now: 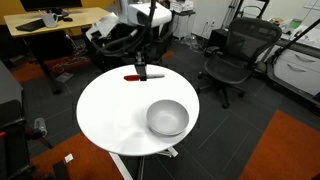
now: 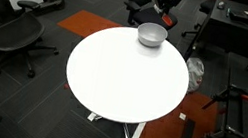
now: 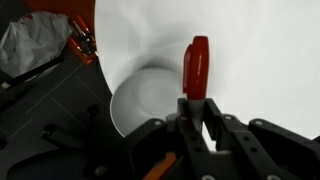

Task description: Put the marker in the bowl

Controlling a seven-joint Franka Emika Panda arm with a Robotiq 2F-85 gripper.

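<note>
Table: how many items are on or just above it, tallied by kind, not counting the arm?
marker: 1
silver bowl: 1
Total: 2

Both exterior views look down from a distance on the round white table (image 1: 105, 115), sharing the round silvery-grey bowl (image 2: 151, 35). The wrist view looks down closely on both.
</note>
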